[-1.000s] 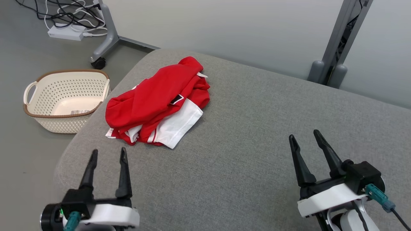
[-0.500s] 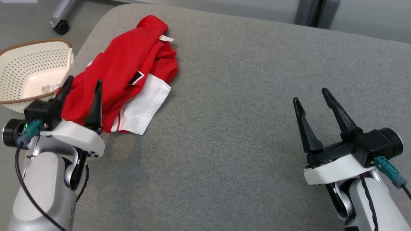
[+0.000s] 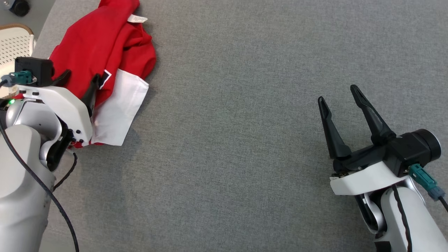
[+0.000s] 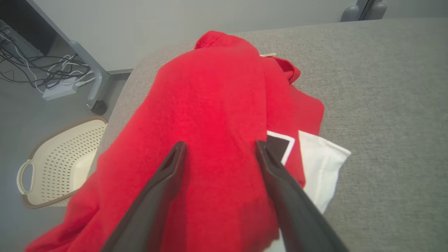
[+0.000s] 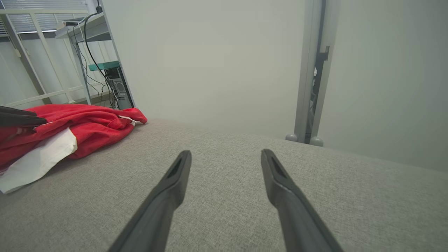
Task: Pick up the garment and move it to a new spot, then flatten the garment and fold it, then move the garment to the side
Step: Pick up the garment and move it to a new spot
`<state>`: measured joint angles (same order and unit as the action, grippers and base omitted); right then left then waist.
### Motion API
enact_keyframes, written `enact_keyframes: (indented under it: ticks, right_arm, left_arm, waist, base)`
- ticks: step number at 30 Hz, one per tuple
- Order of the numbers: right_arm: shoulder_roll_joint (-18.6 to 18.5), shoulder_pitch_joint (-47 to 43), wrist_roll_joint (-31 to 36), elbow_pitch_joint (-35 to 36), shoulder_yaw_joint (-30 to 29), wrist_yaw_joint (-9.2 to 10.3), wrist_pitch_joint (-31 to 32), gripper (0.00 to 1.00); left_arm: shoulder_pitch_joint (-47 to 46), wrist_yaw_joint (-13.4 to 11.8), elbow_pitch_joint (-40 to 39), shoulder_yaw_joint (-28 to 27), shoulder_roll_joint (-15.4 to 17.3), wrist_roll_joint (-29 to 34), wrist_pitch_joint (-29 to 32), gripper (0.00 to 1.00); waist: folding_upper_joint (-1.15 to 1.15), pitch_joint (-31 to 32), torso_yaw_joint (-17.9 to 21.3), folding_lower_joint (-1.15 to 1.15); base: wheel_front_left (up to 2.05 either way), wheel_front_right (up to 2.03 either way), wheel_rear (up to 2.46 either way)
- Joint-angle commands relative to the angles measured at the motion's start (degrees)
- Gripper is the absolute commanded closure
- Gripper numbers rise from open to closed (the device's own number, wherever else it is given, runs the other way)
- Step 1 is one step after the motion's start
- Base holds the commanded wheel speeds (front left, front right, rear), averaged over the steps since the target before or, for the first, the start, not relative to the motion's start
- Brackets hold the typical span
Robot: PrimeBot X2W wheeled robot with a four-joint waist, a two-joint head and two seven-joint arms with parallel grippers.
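Note:
A crumpled red and white garment [image 3: 105, 42] lies at the upper left of the grey padded surface [image 3: 227, 122]. My left gripper [image 3: 80, 78] hovers over its near red part, open, with red cloth showing between and beyond the two fingers. The left wrist view shows the garment [image 4: 217, 115] spread under the open left gripper [image 4: 218, 148], a white sleeve at its right. Far to the right, my right gripper [image 3: 337, 94] stands open above bare fabric. In the right wrist view the garment [image 5: 70, 126] lies far left of the open right gripper [image 5: 225, 155].
A cream perforated basket [image 3: 12, 45] stands on the floor off the surface's left edge, also visible as the basket [image 4: 59, 161] in the left wrist view. Cables and a wheeled grey stand leg [image 4: 94, 80] lie beyond it. A grey post [image 5: 311, 70] rises behind the surface.
The head camera has tilted down, shifting the whole picture. My left arm has advanced from the near edge onto the garment. Both grippers stay open.

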<state>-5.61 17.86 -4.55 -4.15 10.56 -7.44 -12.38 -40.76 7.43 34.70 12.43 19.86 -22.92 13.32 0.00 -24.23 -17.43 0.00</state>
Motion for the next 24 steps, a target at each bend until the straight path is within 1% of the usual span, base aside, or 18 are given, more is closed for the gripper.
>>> enact_keyframes:
  ticks: [1, 6, 7, 8, 17, 21, 24]
  right_arm:
    - [-0.23, 0.62, -0.02, 0.23, 0.1, -0.09, -0.35, 0.0]
    - [-0.15, 0.64, -0.08, -0.13, -0.04, -0.09, -0.56, 0.0]
    - [-0.15, 0.65, -0.09, -0.22, -0.08, -0.09, -0.64, 0.0]
    - [-0.12, 0.62, -0.09, -0.29, -0.12, -0.09, -0.72, 0.0]
    - [0.28, 0.3, -0.12, -1.5, -0.29, -0.09, -1.0, 0.0]
    - [0.72, 0.01, -0.43, -2.64, -0.13, -0.09, -1.47, 0.0]
    - [1.05, -0.22, -0.77, -3.56, 0.06, -0.09, -1.9, 0.0]
  left_arm:
    - [-1.24, 0.02, 0.67, 0.15, 0.82, -0.11, 0.49, 0.0]
    - [-2.42, 0.03, 2.81, 0.65, 1.17, -1.01, 2.16, 0.0]
    - [-2.46, 0.03, 3.08, 0.61, 1.12, -1.28, 2.12, 0.55]
    - [-2.42, -0.03, 3.3, 0.5, 1.06, -1.42, 1.94, 1.0]
    - [-2.97, -1.48, 3.14, -0.06, 0.85, -1.43, -2.03, 1.0]
    - [-2.73, -2.66, 1.96, -0.58, 1.05, -0.86, -5.79, 1.0]
    - [-2.64, -4.24, 0.49, -1.85, 1.11, -0.93, -9.82, 1.0]
  waist:
    - [0.0, -0.4, 0.38, 0.0]
    - [0.0, -0.79, 0.93, 0.0]
    - [0.0, -0.78, 0.98, 0.0]
    - [0.0, -0.74, 1.03, 0.0]
    - [0.0, 0.85, 0.69, 0.0]
    - [0.0, 3.02, 0.78, 0.0]
    - [0.0, 5.05, 1.05, 0.0]
  base:
    - [0.0, 0.0, 0.0]
    - [0.0, 0.0, 0.0]
    - [0.0, 0.0, 0.0]
    - [0.0, 0.0, 0.0]
    - [0.0, 0.0, 0.0]
    - [0.0, 0.0, 0.0]
    - [0.0, 0.0, 0.0]
